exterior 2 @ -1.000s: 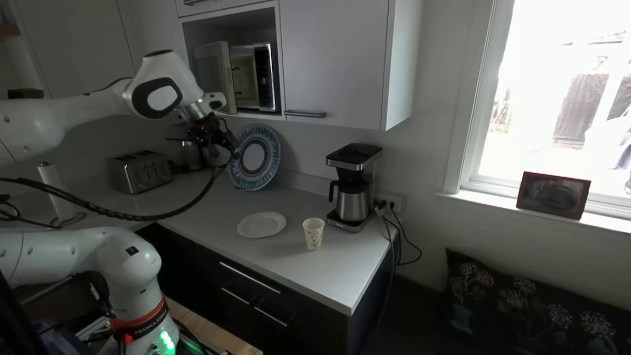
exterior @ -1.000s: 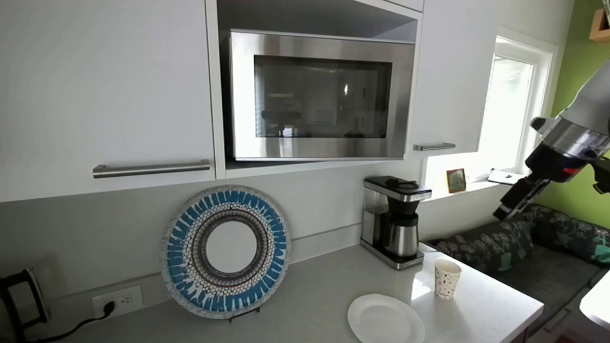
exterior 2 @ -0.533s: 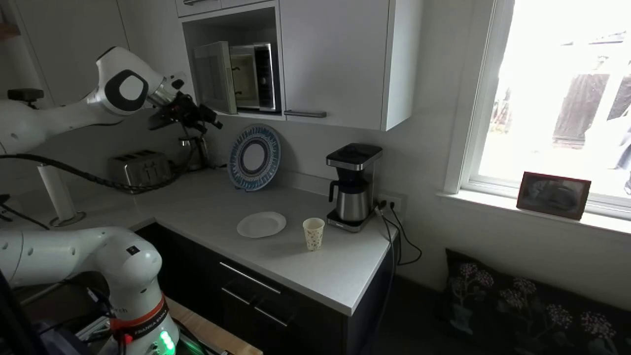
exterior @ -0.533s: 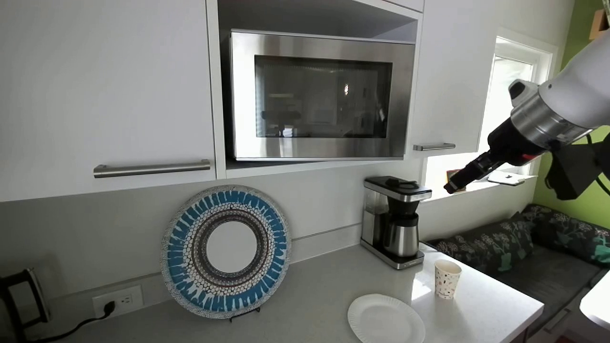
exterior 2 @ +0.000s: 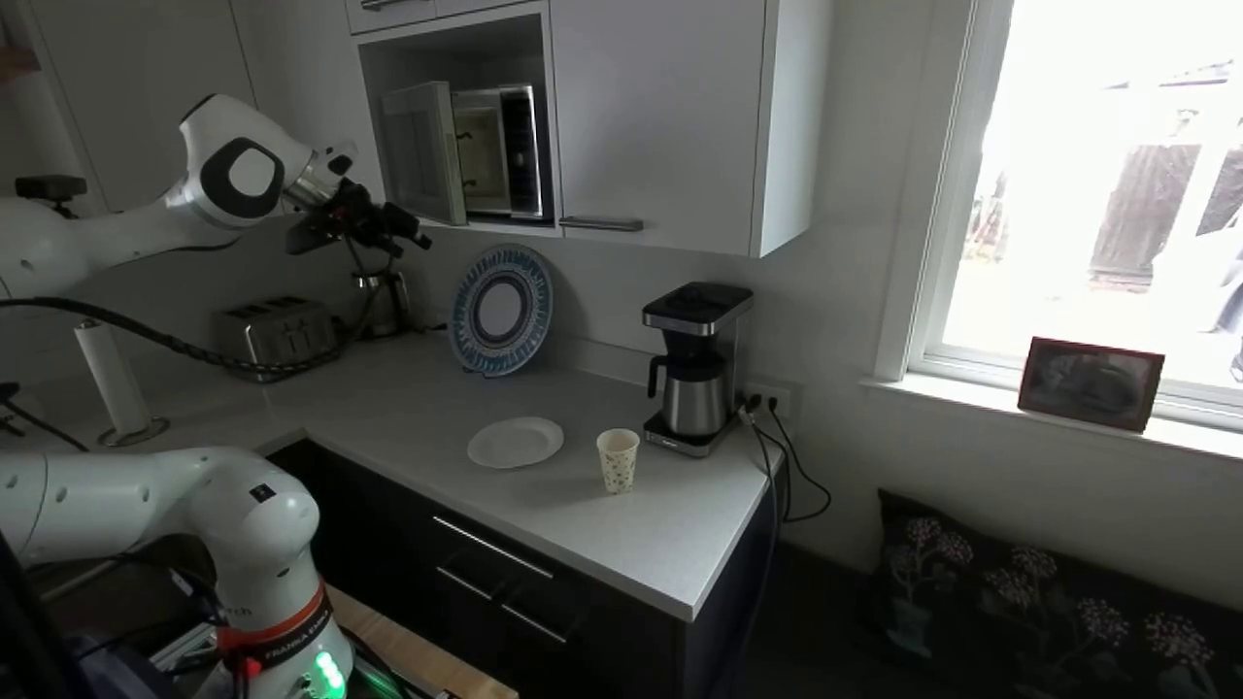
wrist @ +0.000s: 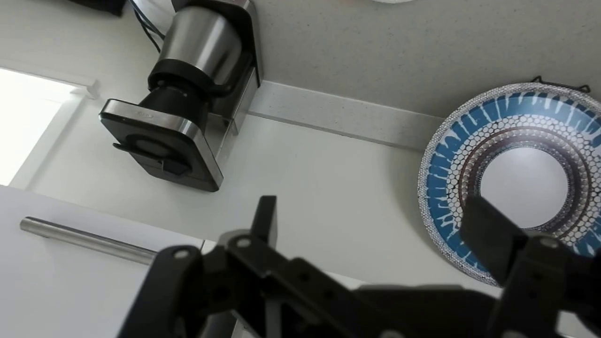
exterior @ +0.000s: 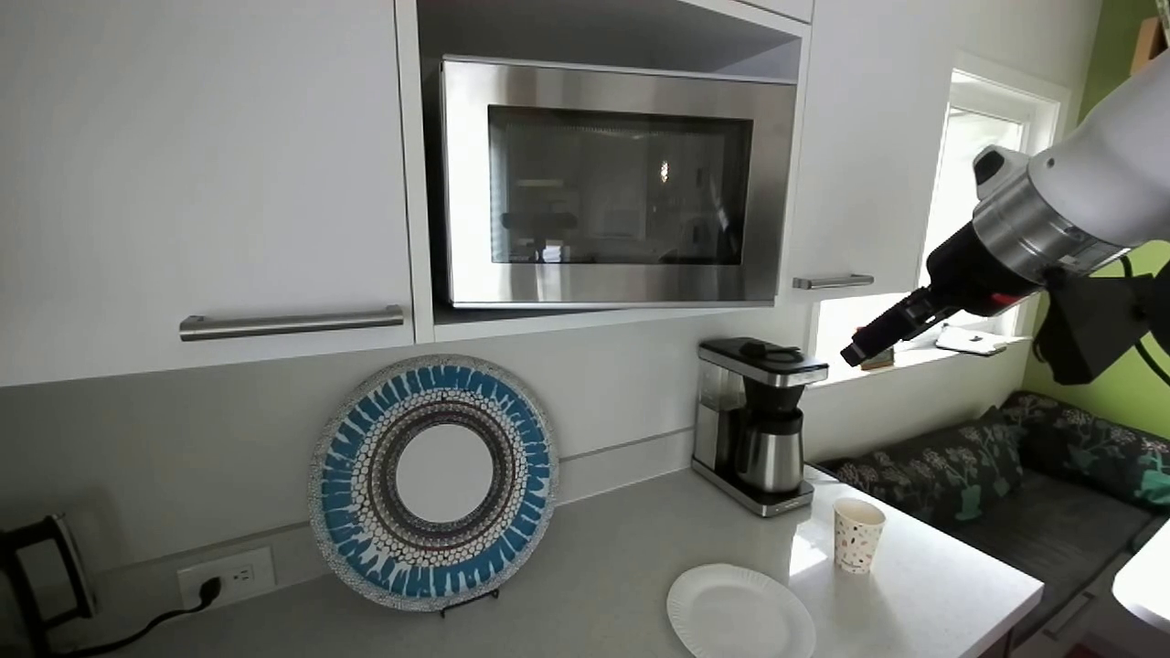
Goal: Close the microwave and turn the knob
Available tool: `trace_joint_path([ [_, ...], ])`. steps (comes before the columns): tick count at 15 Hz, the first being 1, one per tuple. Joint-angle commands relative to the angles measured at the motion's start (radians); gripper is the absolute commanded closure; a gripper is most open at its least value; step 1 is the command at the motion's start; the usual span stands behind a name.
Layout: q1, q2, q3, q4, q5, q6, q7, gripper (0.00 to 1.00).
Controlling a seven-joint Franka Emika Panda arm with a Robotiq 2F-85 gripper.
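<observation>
The microwave [exterior 2: 531, 155] sits in a cabinet niche. Its door [exterior 2: 424, 150] is swung open in an exterior view, with the lit-coloured cavity [exterior 2: 478, 160] showing behind the door edge. The door's steel frame and dark window [exterior: 622, 187] face the camera in an exterior view. The control strip [exterior 2: 521, 150] looks dark, and its knob is too small to make out. My gripper [exterior: 855, 353] is below and in front of the door, apart from it; it also shows in an exterior view [exterior 2: 418, 237]. In the wrist view my gripper [wrist: 368, 211] has its fingers wide apart with nothing between.
A coffee maker [exterior: 759, 425] stands on the counter [exterior: 603, 557] near a paper cup [exterior: 857, 537] and a paper plate [exterior: 740, 614]. A round blue decorated plate [exterior: 366, 484] leans on the wall below the microwave. Cabinet bar handles [exterior: 832, 281] stick out beside the niche.
My gripper has risen and moved left in both exterior views, from lower over the counter area; the last half second shows only a slight shift. The microwave door has not moved.
</observation>
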Motion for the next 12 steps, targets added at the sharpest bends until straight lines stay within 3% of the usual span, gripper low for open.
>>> trace_joint_path([
  [1,0.035,0.015,-0.006,0.012,-0.008,0.040,0.018,0.00],
  [8,-0.028,0.102,0.025,0.046,-0.003,0.391,0.105,0.00],
  [9,-0.040,0.122,0.032,0.051,0.000,0.435,0.123,0.16],
  [12,-0.072,0.174,0.051,0.073,0.000,0.543,0.148,0.42],
])
